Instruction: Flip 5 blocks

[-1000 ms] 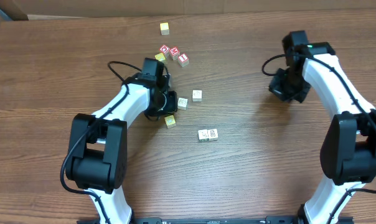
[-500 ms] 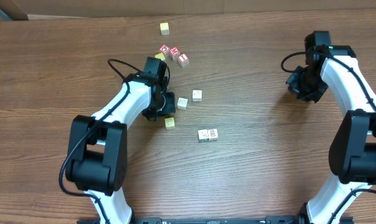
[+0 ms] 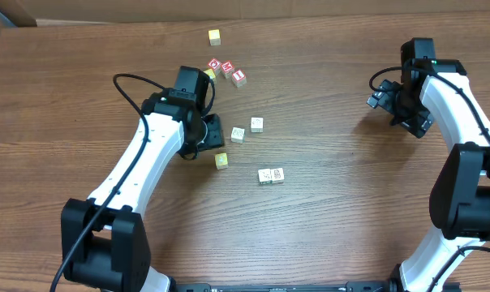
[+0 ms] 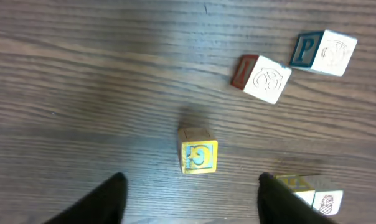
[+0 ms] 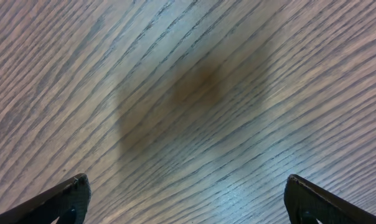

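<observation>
Blocks (image 3: 256, 124), sharp-edged wooden cubes with printed faces, are scattered on wood-grain tabletop (image 5: 194, 87). Left claw (image 4: 191, 186) is held apart near yellow-faced cube (image 4: 198, 157); right claw (image 5: 187, 183) is spread wide.

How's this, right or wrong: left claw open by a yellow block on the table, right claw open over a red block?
Wrong in one part. The left claw is open by the yellow block, but the right claw is open over bare table; the right wrist view shows no block.
</observation>
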You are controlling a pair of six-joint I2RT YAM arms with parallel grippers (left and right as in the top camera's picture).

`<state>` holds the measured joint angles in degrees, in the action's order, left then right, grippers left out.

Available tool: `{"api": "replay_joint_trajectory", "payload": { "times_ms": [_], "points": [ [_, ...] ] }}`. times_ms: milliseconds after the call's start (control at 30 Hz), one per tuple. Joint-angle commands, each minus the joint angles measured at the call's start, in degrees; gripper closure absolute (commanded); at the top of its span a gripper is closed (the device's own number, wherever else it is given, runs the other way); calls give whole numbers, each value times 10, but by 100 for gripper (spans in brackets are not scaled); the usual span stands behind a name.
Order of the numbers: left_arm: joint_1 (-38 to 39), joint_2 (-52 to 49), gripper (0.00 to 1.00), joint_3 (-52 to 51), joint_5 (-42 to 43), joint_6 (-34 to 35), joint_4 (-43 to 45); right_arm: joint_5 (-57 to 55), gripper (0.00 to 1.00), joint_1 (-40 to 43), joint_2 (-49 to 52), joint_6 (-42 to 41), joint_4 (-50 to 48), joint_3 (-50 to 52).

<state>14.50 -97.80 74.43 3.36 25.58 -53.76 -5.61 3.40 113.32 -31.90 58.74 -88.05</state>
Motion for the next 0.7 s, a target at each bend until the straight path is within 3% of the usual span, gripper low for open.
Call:
{"api": "replay_joint_trajectory", "payload": {
  "times_ms": [0,100,200,367,667],
  "points": [
    [23,-15,35,3,-9,8,5,-12,0,3,-16,-2,-2,3],
    [41,-26,32,3,-33,20,12,-12,0,3,-16,-2,-2,3],
    [60,-43,41,2,-42,30,20,-12,0,3,-16,-2,-2,3],
    [84,-90,42,2,-56,30,23,-12,0,3,-16,-2,-2,3],
    [75,-116,44,2,-98,63,22,-12,0,3,-16,-2,-2,3]
  ]
}}
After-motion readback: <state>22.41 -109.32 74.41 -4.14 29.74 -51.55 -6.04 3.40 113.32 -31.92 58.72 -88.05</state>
